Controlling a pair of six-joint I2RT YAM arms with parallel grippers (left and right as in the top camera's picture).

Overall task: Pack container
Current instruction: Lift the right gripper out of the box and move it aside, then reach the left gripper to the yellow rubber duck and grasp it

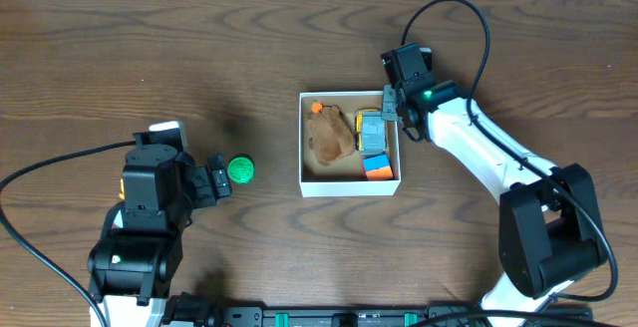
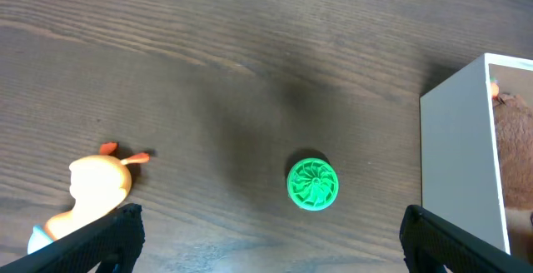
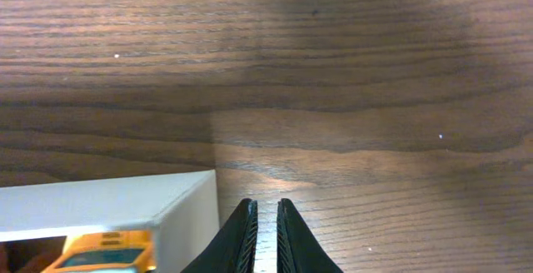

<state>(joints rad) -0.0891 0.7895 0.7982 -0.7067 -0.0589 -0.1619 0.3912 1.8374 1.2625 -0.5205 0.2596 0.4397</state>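
The container (image 1: pixel 349 188), a square white box with a tan inside, sits mid-table. It holds a brown toy (image 1: pixel 329 134), a yellow toy vehicle (image 1: pixel 370 128) and an orange-and-blue block (image 1: pixel 377 167). A green round toy (image 1: pixel 240 170) lies on the table left of the box. My left gripper (image 1: pixel 221 180) is open and empty just left of it. In the left wrist view the green toy (image 2: pixel 313 184) lies ahead between the fingers (image 2: pixel 271 240), with the box wall (image 2: pixel 454 140) at the right. My right gripper (image 1: pixel 392 108) is slightly open and empty at the box's far right corner (image 3: pixel 100 198), fingers (image 3: pixel 265 223) outside the wall.
A yellow duck toy (image 2: pixel 98 186) with an orange beak lies on the table by my left finger. A white piece is part of the left arm. Black cables run from both arms across the brown wooden table (image 1: pixel 249 48).
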